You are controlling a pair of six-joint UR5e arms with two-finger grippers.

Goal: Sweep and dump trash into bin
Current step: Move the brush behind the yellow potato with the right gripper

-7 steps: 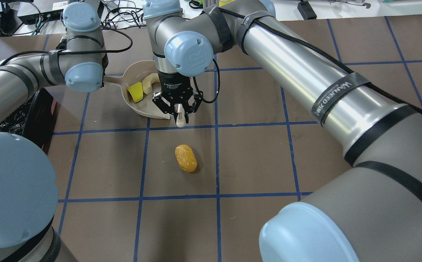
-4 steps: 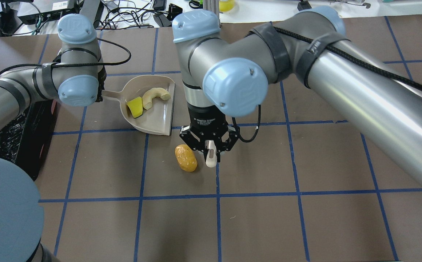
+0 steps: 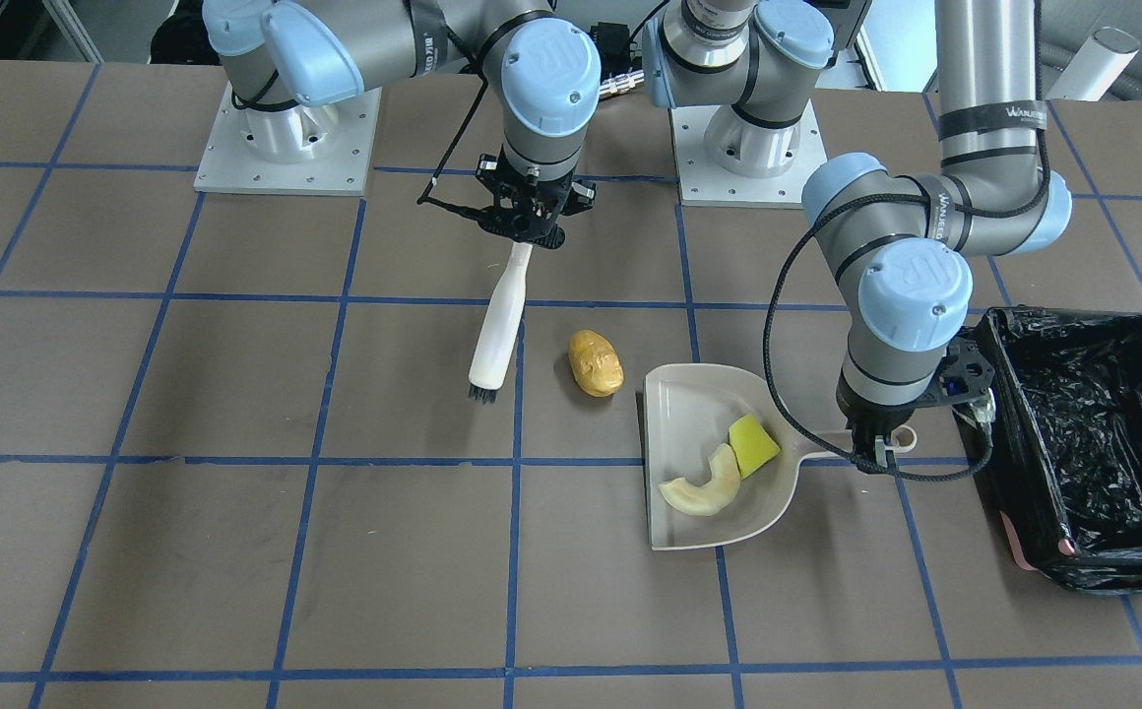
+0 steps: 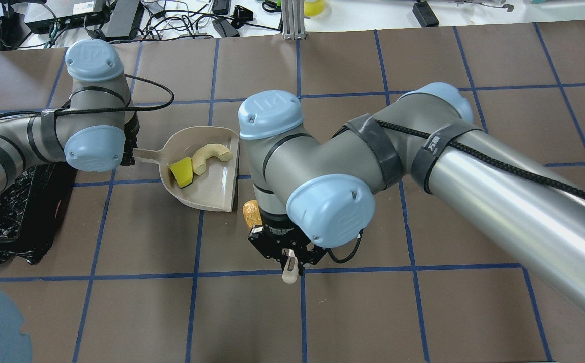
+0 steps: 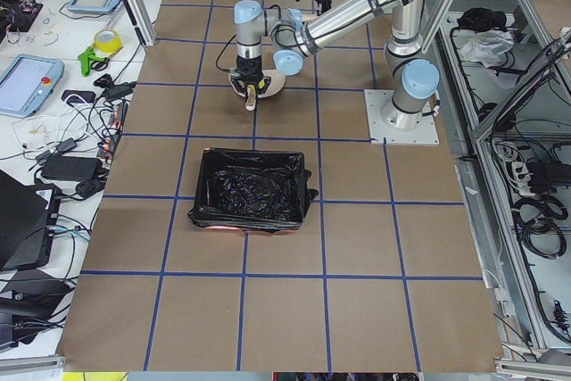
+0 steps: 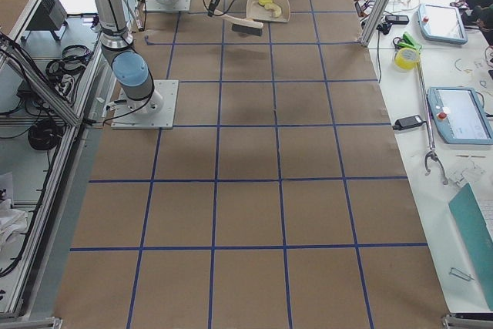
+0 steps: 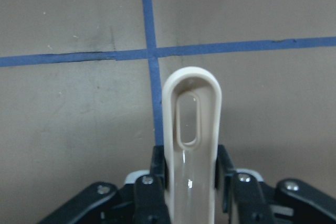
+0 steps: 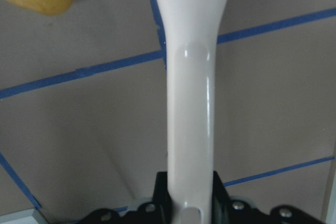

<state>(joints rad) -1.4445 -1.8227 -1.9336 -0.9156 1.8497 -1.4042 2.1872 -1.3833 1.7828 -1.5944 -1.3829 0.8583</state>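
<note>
The brush [image 3: 492, 335] and dustpan [image 3: 689, 394] are being pinched by the right end effector [image 3: 526, 236] and left end effector [image 3: 876, 455]; the round potato [image 3: 596, 362] risks being glanced wide.

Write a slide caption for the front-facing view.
Right gripper holds a brush beside the potato; left gripper holds the dustpan with slice and wedge.
</note>
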